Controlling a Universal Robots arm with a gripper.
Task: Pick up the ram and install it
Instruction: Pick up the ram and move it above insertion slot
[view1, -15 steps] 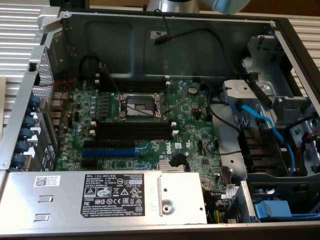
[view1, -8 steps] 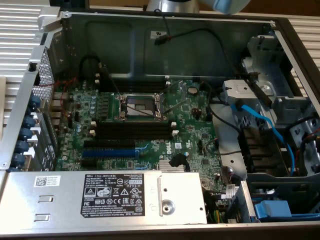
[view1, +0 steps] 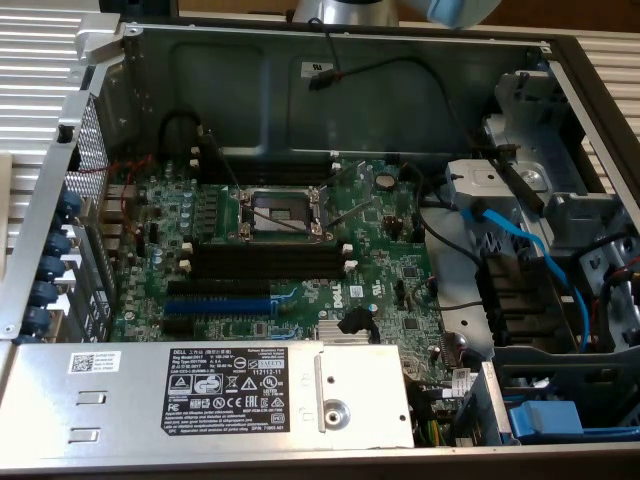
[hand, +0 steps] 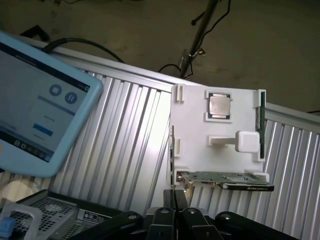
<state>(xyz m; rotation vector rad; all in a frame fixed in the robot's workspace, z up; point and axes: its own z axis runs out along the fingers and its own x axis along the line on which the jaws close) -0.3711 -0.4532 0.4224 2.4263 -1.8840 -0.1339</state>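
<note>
In the exterior view, the open case (view1: 300, 90) walls in the motherboard (view1: 390, 250) on all sides. Its black slots (view1: 265, 262) lie between the socket (view1: 280, 212) and the blue slot (view1: 220, 293), and the near power supply (view1: 380, 420) bears a label reading DELL. In the wrist view, the gripper (hand: 175, 200), jaws drawn together on nothing, is apart from the ram (hand: 260, 125), which stands on edge along one side of the white holder (hand: 195, 115).
</note>
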